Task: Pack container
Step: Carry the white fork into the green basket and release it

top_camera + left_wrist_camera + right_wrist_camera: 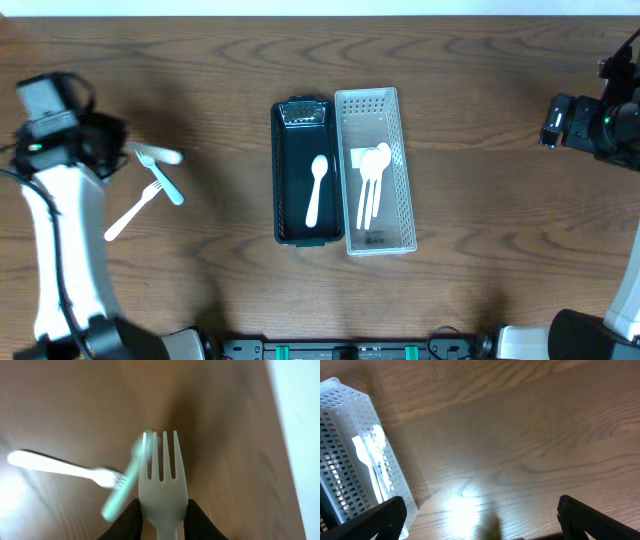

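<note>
left jaws pinch white fork [162,485]; right jaws spread above table [530,435]

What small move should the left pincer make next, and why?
Probably carry the left pincer toward the black rectangular container. It is shut on a white plastic fork, and a pale green fork and a second white fork lie close by, but it is already high enough to clear them.

Black container [290,205], clear perforated basket [372,115], white fork [162,487], woodgrain table [500,250].
</note>
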Controlling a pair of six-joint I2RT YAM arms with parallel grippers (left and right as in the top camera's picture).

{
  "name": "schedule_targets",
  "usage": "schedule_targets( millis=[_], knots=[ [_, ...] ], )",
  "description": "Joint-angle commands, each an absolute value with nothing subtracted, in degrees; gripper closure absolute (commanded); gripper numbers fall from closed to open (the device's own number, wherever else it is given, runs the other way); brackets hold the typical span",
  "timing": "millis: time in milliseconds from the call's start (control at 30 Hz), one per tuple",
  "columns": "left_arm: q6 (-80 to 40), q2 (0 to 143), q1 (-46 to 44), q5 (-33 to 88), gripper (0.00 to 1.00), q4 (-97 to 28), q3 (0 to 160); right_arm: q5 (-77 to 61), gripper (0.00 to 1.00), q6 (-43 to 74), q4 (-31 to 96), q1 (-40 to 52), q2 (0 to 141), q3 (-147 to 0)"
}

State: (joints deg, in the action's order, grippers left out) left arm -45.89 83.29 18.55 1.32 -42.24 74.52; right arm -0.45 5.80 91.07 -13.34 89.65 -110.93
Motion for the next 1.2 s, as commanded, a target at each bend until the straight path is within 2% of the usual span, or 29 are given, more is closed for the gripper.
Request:
schedule_targets(
  millis=[0, 167, 400, 800, 1167],
  knots=[
    [-39.38, 80.38, 11.09, 1.08, 0.94, -43.03, 75.35, -0.69, 0.01, 5.56, 91.15, -13.85, 89.69, -110.87],
    [-35.90, 79.92, -0.75, 1.08, 0.94, -42.78, 75.35, -0.69, 0.01, 5.56, 91.15, -13.85, 89.69, -110.87],
    [-23.22, 81.71, -12.69, 0.84, 0.94, -41.52, 75.35, -0.69, 0.01, 5.56, 90.85, -13.85, 89.69, -110.87],
    [-10.00, 86.28, -15.81, 1.13, 0.94, -44.29, 75.35, -0.73, 0.01, 6.15, 90.87, -13.85, 89.69, -110.87],
    [-9.69, 90.67, -23.83, 1.08, 0.94, -44.05, 75.35, -0.71, 0.01, 6.15, 91.11, -13.85, 89.69, -110.87]
  ],
)
